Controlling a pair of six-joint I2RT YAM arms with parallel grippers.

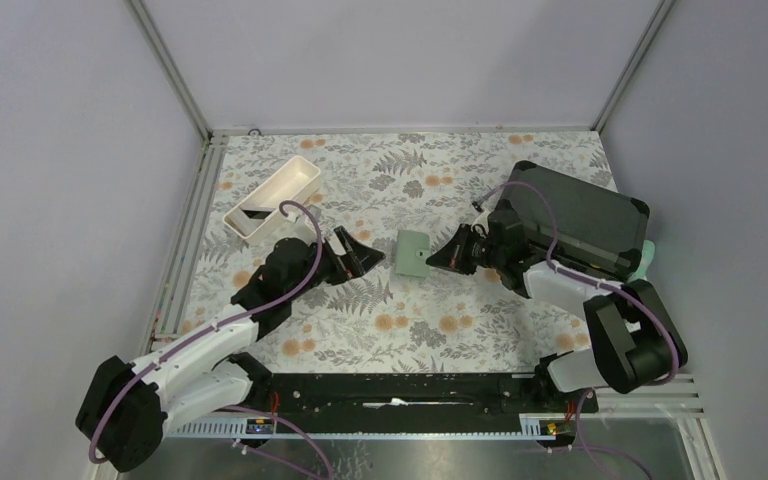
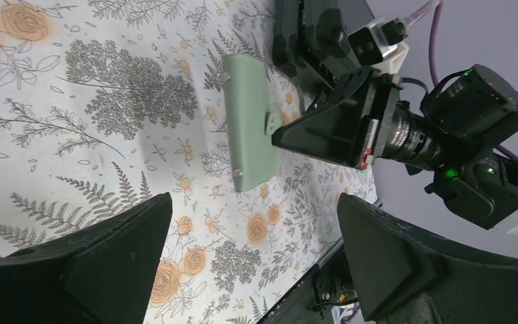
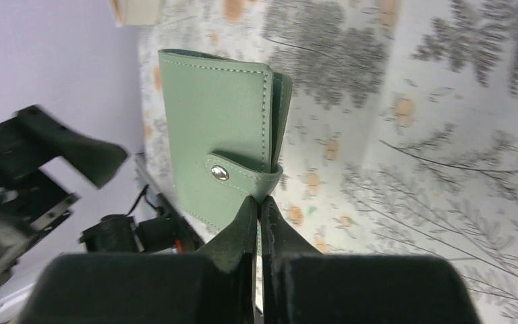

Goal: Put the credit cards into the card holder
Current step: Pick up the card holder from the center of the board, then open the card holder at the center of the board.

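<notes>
The card holder (image 3: 216, 155) lies snapped closed on the worktop (image 3: 445, 135), right at the tips of the right claw (image 3: 260, 202), which is squeezed tight by the snap tab (image 3: 239, 172). The left claw (image 2: 253, 206) is wide, with the holder just ahead. The holder looks light and bendy, so the tab is the best place to grab.

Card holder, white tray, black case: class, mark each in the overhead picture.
card holder (image 1: 412, 253), top view, middle of its green cover.
white tray (image 1: 295, 180), top view, bare inner floor.
black case (image 1: 585, 220), top view, centre of its lid.
</notes>
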